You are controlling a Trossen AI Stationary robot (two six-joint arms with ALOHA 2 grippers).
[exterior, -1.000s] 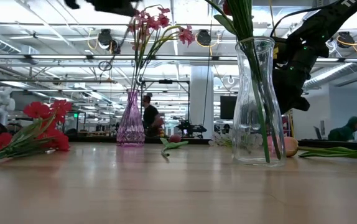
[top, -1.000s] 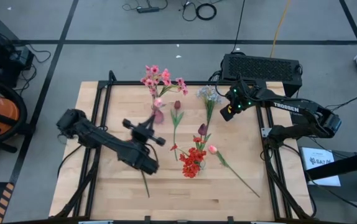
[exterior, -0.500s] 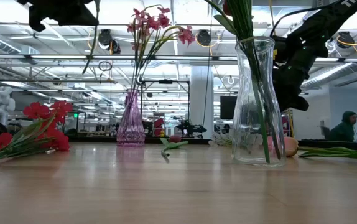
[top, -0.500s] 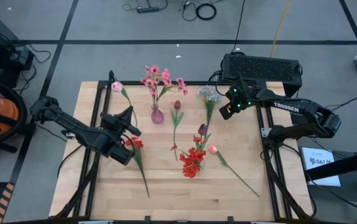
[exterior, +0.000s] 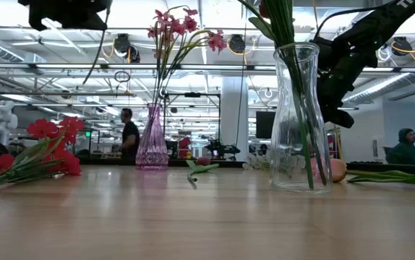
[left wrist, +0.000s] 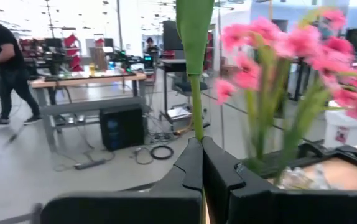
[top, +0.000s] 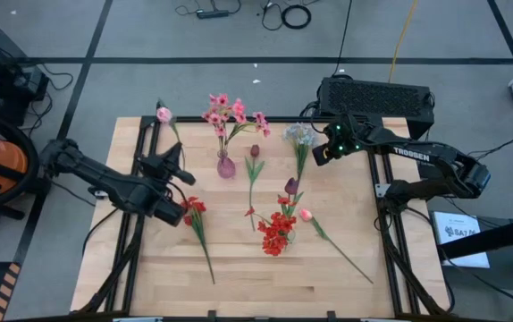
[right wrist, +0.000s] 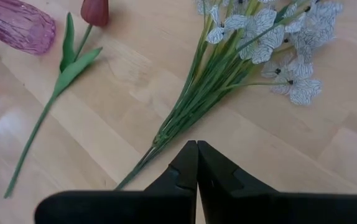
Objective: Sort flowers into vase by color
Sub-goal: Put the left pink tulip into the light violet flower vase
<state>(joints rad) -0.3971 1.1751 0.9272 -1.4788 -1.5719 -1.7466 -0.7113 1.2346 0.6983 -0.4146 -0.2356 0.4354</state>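
Note:
My left gripper point(top: 172, 157) is up over the table's far left, shut on the green stalk of a pink bud point(top: 163, 114). Beside it the pink vase point(top: 226, 165) holds pink sprays point(top: 230, 112). The clear vase point(exterior: 298, 123) holds red clusters point(top: 276, 233) and a maroon tulip point(top: 290, 186). A red flower point(top: 194, 206), a maroon tulip point(top: 255, 152), a second pink bud point(top: 306, 215) and the blue-white sprig point(right wrist: 265, 37) lie flat on the table. My right gripper point(right wrist: 197, 149) hovers shut above the sprig's stalks. My left gripper pinches the pink bud's stalk point(left wrist: 196, 121) between its two fingers, partway along, just below a leaf point(left wrist: 194, 25). The fingers point level toward the far edge and lie across the stalk. The flower is lifted clear, bud end up; a thin length point(exterior: 95, 58) hangs below.
Black frame rails point(top: 154, 134) run along the table's left and right sides. A black box point(top: 377, 94) stands past the far right corner. A person point(left wrist: 7, 62) walks in the room beyond the table.
My left gripper has gone from the table's middle toward its left edge and somewhat toward the far edge, carrying the pink bud away from the pink vase. This has uncovered the red flower on the table. My right gripper has tipped a little at the wrist, staying over the sprig.

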